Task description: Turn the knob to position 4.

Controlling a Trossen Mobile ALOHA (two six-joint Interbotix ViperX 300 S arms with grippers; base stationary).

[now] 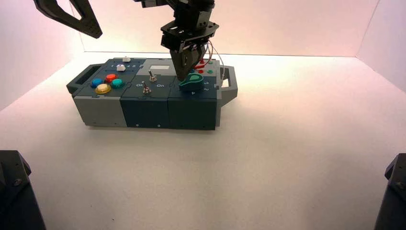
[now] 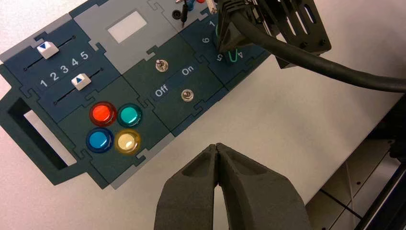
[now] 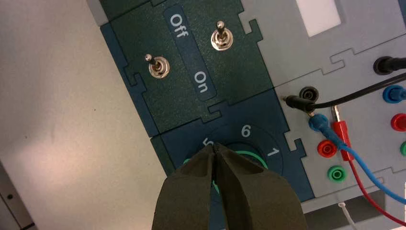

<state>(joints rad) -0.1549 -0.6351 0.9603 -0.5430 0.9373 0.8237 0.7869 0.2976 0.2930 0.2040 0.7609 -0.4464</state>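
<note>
In the high view, the green knob (image 1: 193,83) sat on the box (image 1: 167,111), just above and left of the frame's centre. The right claw (image 1: 181,79) was right over it, fingers together. The left claw (image 1: 98,35) hung at upper left, its fingers also together. In the left wrist view, the white 4 (image 2: 240,55) showed beside the knob, at upper right.

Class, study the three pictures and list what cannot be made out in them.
- Knob pointer: its exact setting; the right claw covers much of the knob in both wrist views.
- Contact: whether that claw touches the knob; its own fingers block the right wrist view.
- Blue wire and red wire: cut off by the right wrist view's edge.
- Left arm: mostly beyond the high view's top edge.
</note>
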